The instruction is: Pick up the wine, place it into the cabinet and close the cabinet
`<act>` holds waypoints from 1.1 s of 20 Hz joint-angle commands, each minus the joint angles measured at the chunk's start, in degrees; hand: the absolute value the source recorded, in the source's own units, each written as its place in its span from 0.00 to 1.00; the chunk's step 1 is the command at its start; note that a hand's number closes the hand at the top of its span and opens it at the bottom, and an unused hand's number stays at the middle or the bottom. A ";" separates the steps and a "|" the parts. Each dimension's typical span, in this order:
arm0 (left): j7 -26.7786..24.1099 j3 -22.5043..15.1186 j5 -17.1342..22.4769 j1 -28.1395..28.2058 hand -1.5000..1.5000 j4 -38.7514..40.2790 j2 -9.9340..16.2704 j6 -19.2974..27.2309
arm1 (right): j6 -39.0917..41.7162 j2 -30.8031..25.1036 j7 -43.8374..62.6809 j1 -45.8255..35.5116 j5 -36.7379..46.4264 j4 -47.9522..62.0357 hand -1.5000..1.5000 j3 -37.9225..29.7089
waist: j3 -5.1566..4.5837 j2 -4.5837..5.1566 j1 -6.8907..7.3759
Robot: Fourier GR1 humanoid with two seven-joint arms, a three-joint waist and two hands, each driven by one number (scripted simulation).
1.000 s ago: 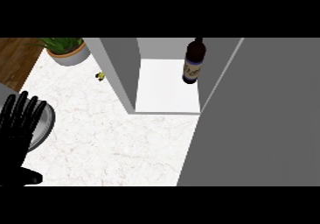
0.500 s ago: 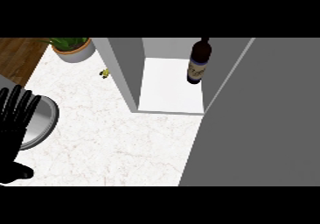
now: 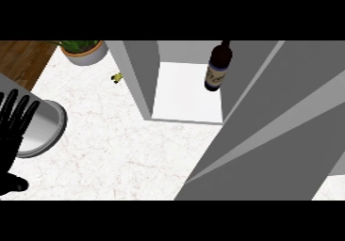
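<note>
Wine [image 3: 217, 66] stands upright on the white floor of the cabinet [image 3: 137, 70], toward its right side, and the grey door [image 3: 273, 141] swings across the right of the view, not yet shut. Risk from here, as I judge it: a door pushed too briskly could jolt the cabinet and topple the bottle. Left hand [image 3: 10, 127] rests at the left edge, fingers [image 3: 19, 106] spread straight and holding nothing, over a round grey dish [image 3: 46, 129] on the worktop [image 3: 127, 150]. Wine sits well apart from those fingers, up and right. Right hand: not visible.
</note>
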 commanded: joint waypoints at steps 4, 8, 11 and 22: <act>2.15 3.68 3.05 1.57 0.00 1.29 2.77 -2.51 | -10.58 13.60 11.27 -25.65 -0.77 14.26 1.00 0.60 | 0.21 -0.36 -1.22; -1.00 3.82 0.19 1.44 0.00 4.23 0.17 -3.91 | -16.19 13.81 10.27 -37.31 -5.39 24.13 1.00 -2.09 | 0.30 -0.26 -2.18; 0.00 5.14 0.62 -0.32 0.00 6.19 0.68 -5.22 | -15.43 13.88 4.93 -39.09 -9.78 32.22 1.00 -4.86 | 0.36 -0.11 -2.56; 2.14 8.27 0.00 -1.56 0.00 7.39 1.16 -5.45 | -6.86 13.40 -5.81 -34.81 -17.82 45.71 1.00 -15.41 | 0.41 0.01 -3.63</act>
